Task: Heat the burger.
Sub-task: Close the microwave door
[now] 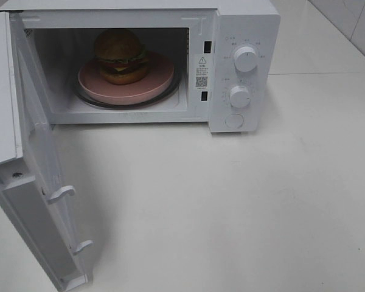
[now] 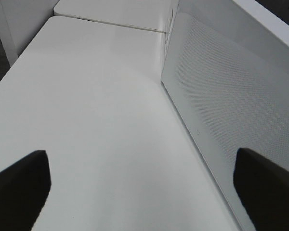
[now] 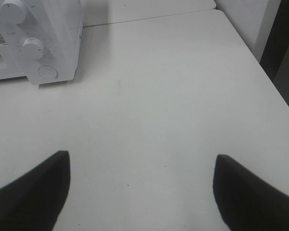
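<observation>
1. Finds the burger (image 1: 120,55) already inside the open microwave (image 1: 243,24), standing on the pink plate (image 1: 160,76) over the glass turntable (image 1: 109,104), set toward the rear left of that plate rather than centred.
2. Shows the left jaws spread wide and grasping nothing, just beside the perforated outer face of the door (image 1: 39,176). Shows the right jaws likewise released and empty above bare table (image 1: 243,207), with the control panel well ahead.
3. Leaves the door swung fully out, so no heating yet. By this reading, needs closing first, then a turn of a dial.
4. Risks shoving the whole microwave along the smooth table through too hard a push on the door. Could also jolt the tall burger off balance.
5. Risks a half-shut door through a weak or skewed push, keeping the two latch hooks (image 1: 62,193) out of their slots (image 1: 205,46) and probably blocking any start.
6. Risks slipping on the smooth, round upper knob (image 1: 246,59) or lower knob (image 1: 239,96), or turning the wrong one, giving the wrong power or time.
7. Risks pressing the round button (image 1: 234,120) by accident on the way to the lower knob, probably popping the door open.
8. Carries a sticker (image 1: 201,70) on the front frame with a warning triangle, lines of small print and a square code, all too small to read.
9. Bears tiny marks around both knobs, likewise illegible. Offers no readable brand name in any view.
</observation>
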Available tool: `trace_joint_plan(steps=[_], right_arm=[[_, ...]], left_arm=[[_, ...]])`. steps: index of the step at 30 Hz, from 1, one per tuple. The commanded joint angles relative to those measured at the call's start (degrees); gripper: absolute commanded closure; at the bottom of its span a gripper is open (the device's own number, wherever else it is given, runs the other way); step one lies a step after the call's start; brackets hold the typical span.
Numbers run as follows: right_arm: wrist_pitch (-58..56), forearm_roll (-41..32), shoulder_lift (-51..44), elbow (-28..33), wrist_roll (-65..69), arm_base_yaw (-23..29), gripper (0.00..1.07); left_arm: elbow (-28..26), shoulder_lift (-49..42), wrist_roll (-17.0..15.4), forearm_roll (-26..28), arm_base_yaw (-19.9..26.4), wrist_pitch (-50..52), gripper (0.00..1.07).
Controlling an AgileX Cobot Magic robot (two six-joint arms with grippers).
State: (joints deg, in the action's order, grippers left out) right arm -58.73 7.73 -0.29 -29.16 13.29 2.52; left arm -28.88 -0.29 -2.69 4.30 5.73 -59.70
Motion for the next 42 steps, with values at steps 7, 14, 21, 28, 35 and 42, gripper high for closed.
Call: trace_joint_plan(steps=[7, 14, 21, 28, 35, 42], right_arm=[[0.9, 0.1, -1.4, 0.0, 0.2, -0.3, 0.31], [0.9, 0.1, -1.4, 0.0, 0.2, -0.3, 0.31], [0.9, 0.1, -1.4, 0.0, 0.2, -0.3, 0.31], [0.9, 0.1, -1.4, 0.0, 0.2, -0.3, 0.31], [0.9, 0.2, -1.4, 0.0, 0.2, -0.3, 0.31], [0.9, 0.2, -1.4, 0.0, 0.2, -0.3, 0.31]], left_arm=[[0.1, -1.1, 0.0, 0.2, 0.2, 0.6, 0.09], [0.1, -1.1, 0.0, 0.2, 0.2, 0.6, 0.09], [0.1, -1.1, 0.0, 0.3, 0.2, 0.6, 0.09], [0.1, -1.0, -0.1, 0.3, 0.2, 0.6, 0.09], [-2.0, 2.6, -0.2, -0.5, 0.2, 1.8, 0.09], [-2.6, 8.9, -0.2, -4.3, 0.2, 7.7, 0.29]])
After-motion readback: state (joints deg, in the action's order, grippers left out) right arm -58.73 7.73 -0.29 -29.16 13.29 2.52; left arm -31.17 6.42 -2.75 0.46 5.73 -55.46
